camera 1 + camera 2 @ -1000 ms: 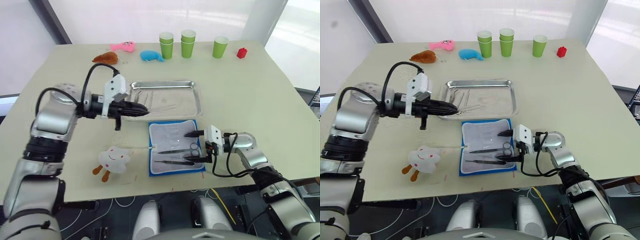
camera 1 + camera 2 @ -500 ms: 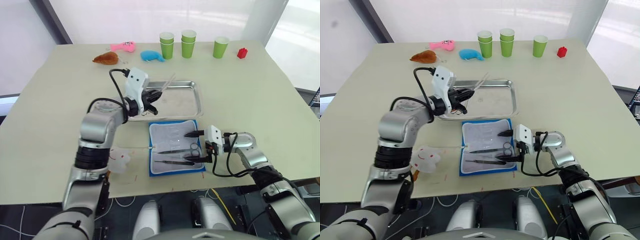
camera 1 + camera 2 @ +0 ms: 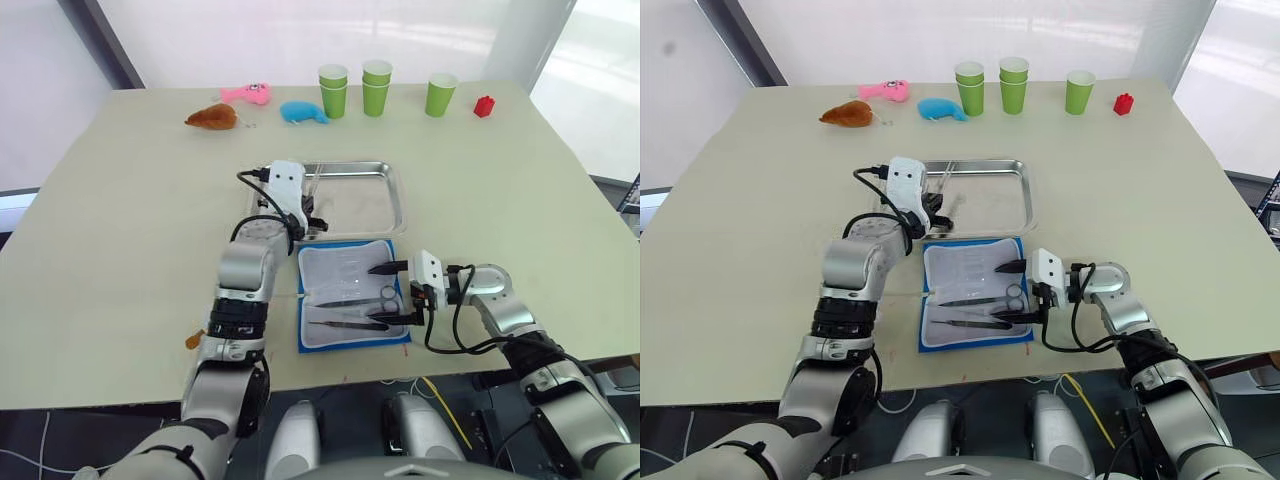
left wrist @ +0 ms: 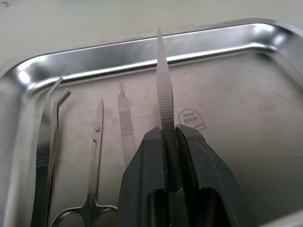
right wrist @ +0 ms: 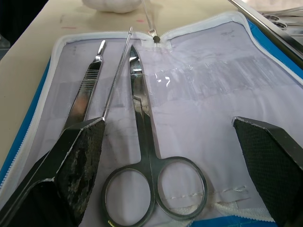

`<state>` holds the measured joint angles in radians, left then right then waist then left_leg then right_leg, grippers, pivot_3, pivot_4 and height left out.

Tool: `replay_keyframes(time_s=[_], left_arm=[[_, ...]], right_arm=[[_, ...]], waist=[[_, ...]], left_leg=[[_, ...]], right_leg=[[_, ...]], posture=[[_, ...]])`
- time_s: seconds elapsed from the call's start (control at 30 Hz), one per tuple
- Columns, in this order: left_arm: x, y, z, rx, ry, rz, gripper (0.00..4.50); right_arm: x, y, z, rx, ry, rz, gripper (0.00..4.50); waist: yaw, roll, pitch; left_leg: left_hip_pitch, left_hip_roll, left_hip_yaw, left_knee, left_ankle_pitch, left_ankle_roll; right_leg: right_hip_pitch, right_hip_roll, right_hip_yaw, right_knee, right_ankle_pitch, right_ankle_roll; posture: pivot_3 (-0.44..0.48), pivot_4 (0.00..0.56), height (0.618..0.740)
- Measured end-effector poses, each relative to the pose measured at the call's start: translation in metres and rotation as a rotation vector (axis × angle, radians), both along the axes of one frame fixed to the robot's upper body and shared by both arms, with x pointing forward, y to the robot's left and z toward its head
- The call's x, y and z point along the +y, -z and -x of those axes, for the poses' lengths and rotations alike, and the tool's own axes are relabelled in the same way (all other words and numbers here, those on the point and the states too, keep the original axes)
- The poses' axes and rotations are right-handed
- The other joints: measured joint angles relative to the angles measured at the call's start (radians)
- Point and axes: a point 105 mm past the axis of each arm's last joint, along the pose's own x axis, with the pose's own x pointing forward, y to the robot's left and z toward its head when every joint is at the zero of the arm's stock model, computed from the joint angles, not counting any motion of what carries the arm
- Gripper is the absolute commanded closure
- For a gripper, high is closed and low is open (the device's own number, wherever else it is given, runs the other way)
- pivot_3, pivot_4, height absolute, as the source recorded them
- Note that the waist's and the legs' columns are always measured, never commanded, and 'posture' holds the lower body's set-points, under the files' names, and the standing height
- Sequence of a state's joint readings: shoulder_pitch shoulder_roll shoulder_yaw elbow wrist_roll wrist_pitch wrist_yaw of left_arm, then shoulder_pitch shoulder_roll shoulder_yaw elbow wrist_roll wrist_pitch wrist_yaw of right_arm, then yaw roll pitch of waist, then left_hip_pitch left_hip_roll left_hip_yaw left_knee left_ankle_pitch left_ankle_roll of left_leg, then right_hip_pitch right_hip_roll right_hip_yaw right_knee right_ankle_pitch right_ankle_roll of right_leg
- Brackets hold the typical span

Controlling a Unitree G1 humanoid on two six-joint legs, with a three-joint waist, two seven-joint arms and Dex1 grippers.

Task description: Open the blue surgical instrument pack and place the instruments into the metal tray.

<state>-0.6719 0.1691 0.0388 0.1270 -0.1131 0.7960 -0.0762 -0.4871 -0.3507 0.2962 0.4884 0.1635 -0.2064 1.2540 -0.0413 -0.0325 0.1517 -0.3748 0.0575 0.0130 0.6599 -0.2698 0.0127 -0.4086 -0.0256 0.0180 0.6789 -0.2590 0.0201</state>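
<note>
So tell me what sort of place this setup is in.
Likely a robotics lab staged as a tabletop test: a plain table holds a metal tray and a blue surgical instrument pack alongside green paper cups and plush toys.

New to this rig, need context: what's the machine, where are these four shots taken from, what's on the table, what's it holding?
It is a two-armed humanoid robot; each arm ends in two black fingers. Two pictures come from its head, looking down over the table; the other two come from cameras on each wrist, looking along the fingers.

On the table: an opened blue pack with scissors and other instruments, a steel tray with instruments already inside, green cups and small toys at the far edge.

The left gripper is shut on tweezers over the tray. The right gripper is open, astride the scissors in the pack.
</note>
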Motion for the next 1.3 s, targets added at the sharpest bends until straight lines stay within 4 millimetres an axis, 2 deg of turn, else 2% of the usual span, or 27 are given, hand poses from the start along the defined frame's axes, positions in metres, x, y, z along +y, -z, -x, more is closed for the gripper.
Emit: replay_keyframes(time_s=[0.2, 0.4, 0.67, 0.9, 0.97, 1.0, 1.1, 1.2, 1.23, 1.27, 1.3], left_arm=[[-0.009, 0.011, -0.002, 0.043, -0.021, 0.019, 4.46], [-0.001, 0.018, -0.004, 0.072, -0.061, 0.031, 4.46], [-0.004, 0.018, -0.005, 0.079, -0.065, 0.053, 4.46], [0.002, 0.018, -0.006, 0.080, -0.091, 0.071, 4.46], [0.003, 0.018, -0.006, 0.080, -0.095, 0.071, 3.59], [0.003, 0.018, -0.006, 0.080, -0.096, 0.071, 3.45], [0.003, 0.018, -0.006, 0.080, -0.097, 0.070, 2.26], [0.003, 0.018, -0.006, 0.080, -0.099, 0.070, 0.64], [0.004, 0.018, -0.006, 0.080, -0.099, 0.070, 0.24], [0.004, 0.018, -0.006, 0.080, -0.100, 0.070, 0.04], [0.004, 0.018, -0.006, 0.080, -0.101, 0.069, 0.04]], right_arm=[[0.000, 0.000, 0.000, -0.001, 0.000, 0.000, 0.00], [0.000, 0.000, 0.000, 0.001, 0.001, -0.001, 0.00], [0.000, 0.001, 0.001, 0.004, 0.003, -0.002, 0.00], [0.000, 0.002, 0.001, 0.005, 0.005, -0.002, 0.00], [0.000, 0.002, 0.001, 0.004, 0.005, -0.002, 0.00], [0.000, 0.002, 0.001, 0.003, 0.005, -0.003, 0.00], [0.000, 0.002, 0.001, 0.002, 0.005, -0.003, 0.00], [0.000, 0.002, 0.001, 0.001, 0.005, -0.003, 0.00], [0.000, 0.002, 0.001, 0.001, 0.005, -0.003, 0.00], [0.000, 0.002, 0.001, 0.001, 0.005, -0.003, 0.00], [0.000, 0.002, 0.001, 0.001, 0.005, -0.003, 0.00]], waist=[[0.000, 0.000, 0.000], [0.000, 0.000, 0.000], [0.000, 0.000, 0.000], [0.000, 0.000, 0.000], [0.000, 0.000, 0.000], [0.000, 0.000, 0.000], [-0.001, 0.000, 0.000], [-0.001, 0.000, 0.000], [-0.001, 0.000, 0.000], [-0.001, 0.000, 0.000], [-0.001, 0.000, 0.000]], left_leg=[[0.000, 0.000, 0.000, 0.000, 0.000, 0.000], [0.000, 0.000, 0.000, 0.000, 0.000, 0.000], [0.000, 0.000, 0.000, 0.000, 0.000, 0.000], [0.000, 0.000, 0.000, 0.000, 0.000, 0.000], [0.000, 0.000, 0.000, 0.000, 0.000, 0.000], [0.000, 0.000, 0.000, 0.000, 0.000, 0.000], [0.000, 0.000, 0.000, 0.000, 0.000, 0.000], [0.000, 0.000, 0.000, 0.000, 0.000, 0.000], [0.000, 0.000, 0.000, 0.000, 0.000, 0.000], [0.000, 0.000, 0.000, 0.000, 0.000, 0.000], [0.000, 0.000, 0.000, 0.000, 0.000, 0.000]], right_leg=[[0.000, 0.000, 0.000, 0.000, 0.000, 0.000], [0.000, 0.000, 0.000, 0.000, 0.000, 0.000], [0.000, 0.000, 0.000, 0.000, 0.000, 0.000], [0.000, 0.000, 0.000, 0.000, 0.000, 0.000], [0.000, 0.000, 0.000, 0.000, 0.000, 0.000], [0.000, 0.000, 0.000, 0.000, 0.000, 0.000], [0.000, 0.000, 0.000, 0.000, 0.000, 0.000], [0.000, 0.000, 0.000, 0.000, 0.000, 0.000], [0.000, 0.000, 0.000, 0.000, 0.000, 0.000], [0.000, 0.000, 0.000, 0.000, 0.000, 0.000], [0.000, 0.000, 0.000, 0.000, 0.000, 0.000]], posture=[[0.000, 0.150, 0.740], [0.000, 0.150, 0.740], [0.000, 0.150, 0.740], [0.000, 0.150, 0.740], [0.000, 0.150, 0.740], [0.000, 0.150, 0.740], [0.000, 0.150, 0.740], [0.000, 0.150, 0.740], [0.000, 0.150, 0.740], [0.000, 0.150, 0.740], [0.000, 0.150, 0.740]])
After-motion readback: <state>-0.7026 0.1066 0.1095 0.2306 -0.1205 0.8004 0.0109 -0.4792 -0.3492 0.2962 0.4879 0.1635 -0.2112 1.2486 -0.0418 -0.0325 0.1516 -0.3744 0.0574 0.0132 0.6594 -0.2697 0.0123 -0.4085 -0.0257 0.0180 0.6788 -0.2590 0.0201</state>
